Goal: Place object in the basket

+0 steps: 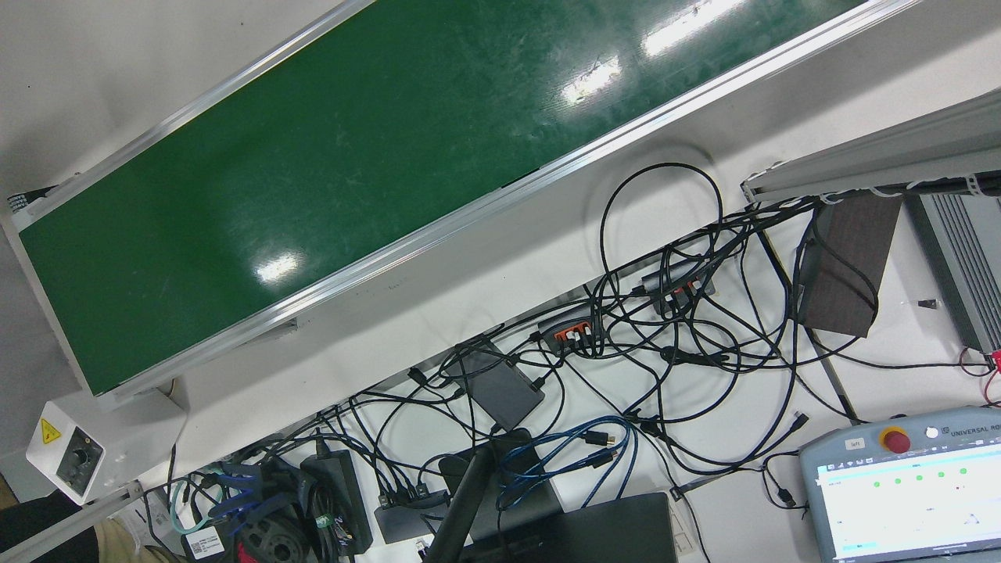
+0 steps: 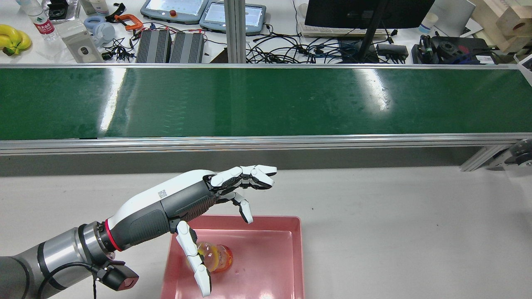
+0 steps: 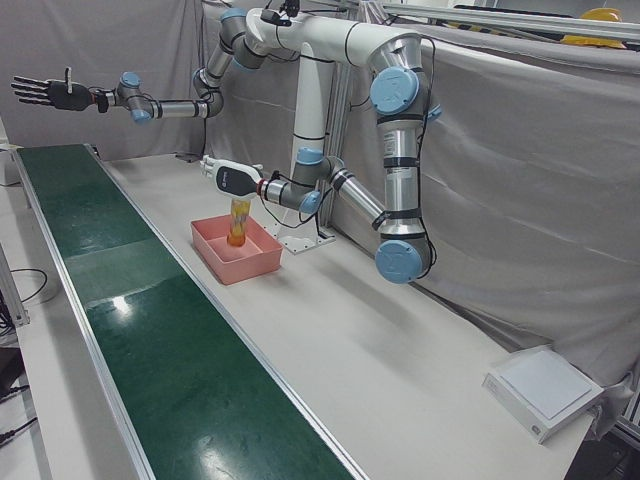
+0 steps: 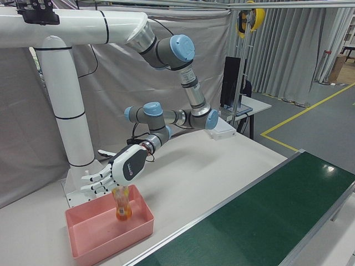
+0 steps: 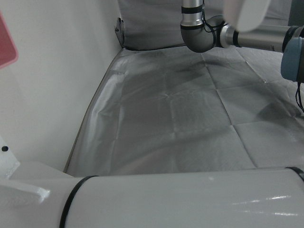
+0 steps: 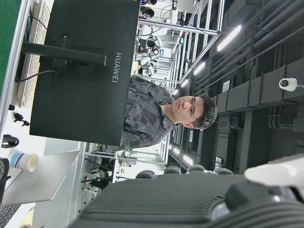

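Pink basket (image 2: 296, 249) on grey table (image 2: 407, 232)

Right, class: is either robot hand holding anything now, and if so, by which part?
Nothing is held. The left robot hand is spread open over the orange object standing in the pink basket. The right robot hand is raised, open and empty.

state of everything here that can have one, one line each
left hand: open, fingers spread, above the basket
right hand: open, holding nothing, stretched out high beyond the belt's far end
bottle: upright inside the basket, under the left hand
basket: upright on the table, only the bottle in it
belt: bare; cannot tell if it is running
control tablet: screen lit
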You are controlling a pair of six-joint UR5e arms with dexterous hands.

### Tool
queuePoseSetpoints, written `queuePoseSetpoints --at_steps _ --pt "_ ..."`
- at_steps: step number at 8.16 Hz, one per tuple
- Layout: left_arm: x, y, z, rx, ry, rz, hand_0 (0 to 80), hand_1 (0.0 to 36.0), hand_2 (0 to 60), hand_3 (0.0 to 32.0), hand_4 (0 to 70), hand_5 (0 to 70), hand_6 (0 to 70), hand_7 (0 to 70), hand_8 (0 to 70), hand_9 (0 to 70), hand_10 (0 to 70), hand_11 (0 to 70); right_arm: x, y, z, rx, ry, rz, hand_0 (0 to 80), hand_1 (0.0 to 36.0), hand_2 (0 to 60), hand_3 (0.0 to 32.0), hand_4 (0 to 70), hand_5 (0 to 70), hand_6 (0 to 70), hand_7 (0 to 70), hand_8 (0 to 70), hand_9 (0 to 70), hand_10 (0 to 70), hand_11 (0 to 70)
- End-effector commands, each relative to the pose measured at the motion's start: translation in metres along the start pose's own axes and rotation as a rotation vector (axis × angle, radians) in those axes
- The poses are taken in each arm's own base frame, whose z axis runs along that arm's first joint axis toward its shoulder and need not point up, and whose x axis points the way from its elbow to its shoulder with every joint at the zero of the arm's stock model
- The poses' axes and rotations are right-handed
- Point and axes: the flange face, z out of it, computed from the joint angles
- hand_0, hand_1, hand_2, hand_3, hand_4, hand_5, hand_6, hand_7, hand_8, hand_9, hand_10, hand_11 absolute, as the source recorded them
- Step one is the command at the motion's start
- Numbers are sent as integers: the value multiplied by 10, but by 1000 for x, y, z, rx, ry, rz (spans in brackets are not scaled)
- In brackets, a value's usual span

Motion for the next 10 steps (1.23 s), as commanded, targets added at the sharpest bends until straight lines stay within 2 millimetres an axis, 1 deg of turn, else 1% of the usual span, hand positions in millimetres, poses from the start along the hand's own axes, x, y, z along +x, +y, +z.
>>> queuePoseSetpoints --at_steps 1,2,4,7,8,9,10 --pt "-6 5 0 -4 -12 -10 702 117 0 0 34 82 4 63 0 0 26 61 0 0 0 0 0 0 0 0 0 0 0 0 0 0 0 0 0 0" --pt "-5 4 0 -3 -13 -12 728 125 0 0 17 47 0 55 0 0 10 39 0 0 0 0 0 0 0 0 0 0 0 0 0 0 0 0 0 0" --pt "-5 5 1 -6 -12 -15 755 131 0 0 7 29 0 48 0 0 0 18 1 0 0 0 1 0 0 0 0 0 0 0 0 0 0 0 0 0" --pt "-5 10 7 -3 -21 -15 736 130 0 0 10 45 0 46 0 0 0 20 1 0 0 0 1 0 0 0 0 0 0 0 0 0 0 0 0 0" --pt "-3 15 11 5 -35 -13 722 127 0 0 19 59 1 49 0 0 0 20 0 0 0 0 0 0 0 0 0 0 0 0 0 0 0 0 0 0" --pt "-3 15 12 14 -43 -10 698 122 0 0 28 98 6 57 0 0 5 31 0 0 0 0 0 0 0 0 0 0 0 0 0 0 0 0 0 0" --pt "-2 15 11 14 -43 -13 681 120 0 0 43 119 3 53 0 0 20 53 1 0 0 0 1 0 0 0 0 0 0 0 0 0 0 0 0 0"
